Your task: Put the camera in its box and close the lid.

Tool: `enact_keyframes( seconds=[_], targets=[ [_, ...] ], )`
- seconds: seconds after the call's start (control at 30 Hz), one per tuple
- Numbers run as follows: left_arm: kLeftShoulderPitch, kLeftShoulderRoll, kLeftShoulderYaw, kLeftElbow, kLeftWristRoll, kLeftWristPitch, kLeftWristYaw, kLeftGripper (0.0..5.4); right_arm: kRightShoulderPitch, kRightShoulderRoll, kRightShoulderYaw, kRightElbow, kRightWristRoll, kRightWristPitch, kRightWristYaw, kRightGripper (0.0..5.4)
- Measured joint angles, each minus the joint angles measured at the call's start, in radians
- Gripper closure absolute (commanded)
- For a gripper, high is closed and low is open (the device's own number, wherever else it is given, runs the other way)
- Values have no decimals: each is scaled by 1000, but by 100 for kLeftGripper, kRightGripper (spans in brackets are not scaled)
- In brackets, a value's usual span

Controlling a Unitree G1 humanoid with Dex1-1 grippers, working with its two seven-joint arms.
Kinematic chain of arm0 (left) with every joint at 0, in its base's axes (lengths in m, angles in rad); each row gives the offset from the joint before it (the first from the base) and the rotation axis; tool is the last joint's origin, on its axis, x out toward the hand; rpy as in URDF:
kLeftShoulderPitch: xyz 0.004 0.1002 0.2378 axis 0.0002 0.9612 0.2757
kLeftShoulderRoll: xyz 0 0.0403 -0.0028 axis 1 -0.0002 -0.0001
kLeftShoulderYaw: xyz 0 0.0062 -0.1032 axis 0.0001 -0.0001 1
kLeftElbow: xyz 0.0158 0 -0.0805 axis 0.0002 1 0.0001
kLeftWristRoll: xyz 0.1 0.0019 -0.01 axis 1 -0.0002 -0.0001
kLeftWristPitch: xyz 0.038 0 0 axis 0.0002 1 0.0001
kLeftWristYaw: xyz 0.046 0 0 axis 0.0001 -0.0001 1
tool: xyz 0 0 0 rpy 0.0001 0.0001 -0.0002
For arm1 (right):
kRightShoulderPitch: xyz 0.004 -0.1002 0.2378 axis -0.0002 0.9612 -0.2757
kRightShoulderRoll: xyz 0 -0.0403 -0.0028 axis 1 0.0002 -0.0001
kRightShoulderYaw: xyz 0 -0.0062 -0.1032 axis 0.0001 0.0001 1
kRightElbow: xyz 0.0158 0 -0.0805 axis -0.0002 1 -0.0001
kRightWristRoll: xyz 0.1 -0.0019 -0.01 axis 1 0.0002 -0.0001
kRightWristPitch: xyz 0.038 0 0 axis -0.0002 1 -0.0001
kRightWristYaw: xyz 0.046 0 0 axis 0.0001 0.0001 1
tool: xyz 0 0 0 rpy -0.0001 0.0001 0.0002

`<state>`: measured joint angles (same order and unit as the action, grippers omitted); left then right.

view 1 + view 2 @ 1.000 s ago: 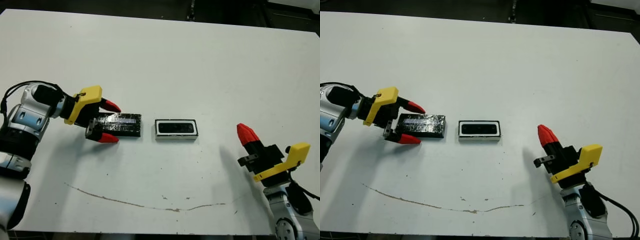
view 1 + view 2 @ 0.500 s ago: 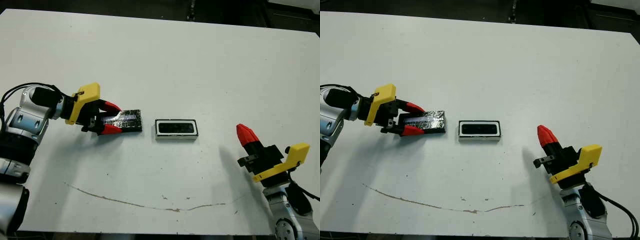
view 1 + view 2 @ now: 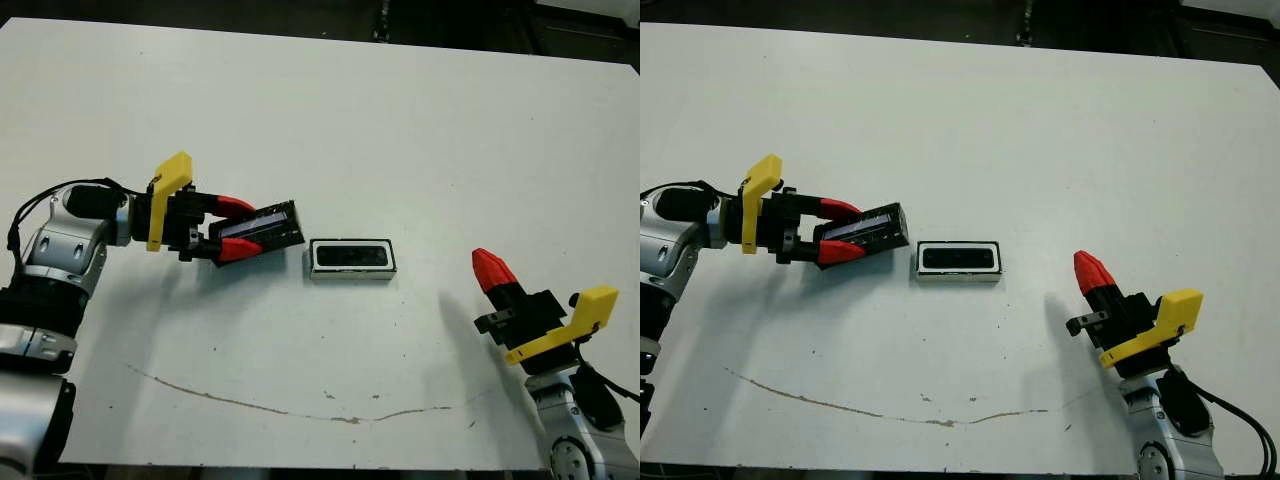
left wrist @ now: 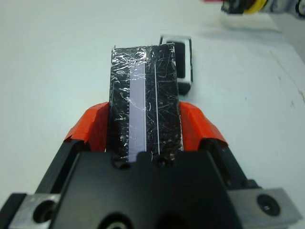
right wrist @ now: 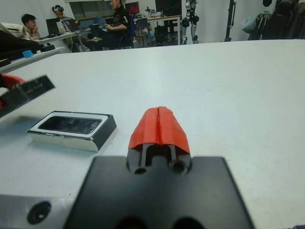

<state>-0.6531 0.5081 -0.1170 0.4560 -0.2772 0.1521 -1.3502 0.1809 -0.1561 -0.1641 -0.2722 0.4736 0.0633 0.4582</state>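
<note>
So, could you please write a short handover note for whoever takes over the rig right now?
Left gripper: shut on the lid, held off the table and tilted, just left of the box.
Right gripper: shut, empty, idle at the near right of the table.
Done: the camera lies in the box.
Left: set the lid onto the box and close it.

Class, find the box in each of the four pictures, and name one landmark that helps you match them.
Left eye view: the box sits at the centre, camera inside.
Right eye view: just left of centre.
Left wrist view: partly hidden beyond the lid's far end.
Right wrist view: at the left, on the table.
Shared landmark: the lid held in the left pincer, beside the box.
</note>
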Motion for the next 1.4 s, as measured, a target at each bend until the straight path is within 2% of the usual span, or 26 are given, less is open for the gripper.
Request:
enact_keyframes(
  seconds=[0.13, 0.5, 0.83, 1.17, 1.4],
  targets=[
    [4, -9, -5, -18, -21, 60, -3, 224, 0, 0, 0, -3, 6, 5, 0, 540],
    [-6, -64, -70, -25, -4, 126, 10, 224, 0, 0, 0, -9, 4, 5, -2, 540],
    [-8, -105, -110, -26, 49, 48, 33, 224, 0, 0, 0, -10, 10, 5, -1, 540],
    [-15, -143, -132, 1, 57, 2, 36, 224, 0, 0, 0, -8, 8, 5, 1, 540],
    [-13, -181, -136, 0, 55, 21, 60, 224, 2, -1, 0, -9, 2, 5, 0, 540]
  ],
)
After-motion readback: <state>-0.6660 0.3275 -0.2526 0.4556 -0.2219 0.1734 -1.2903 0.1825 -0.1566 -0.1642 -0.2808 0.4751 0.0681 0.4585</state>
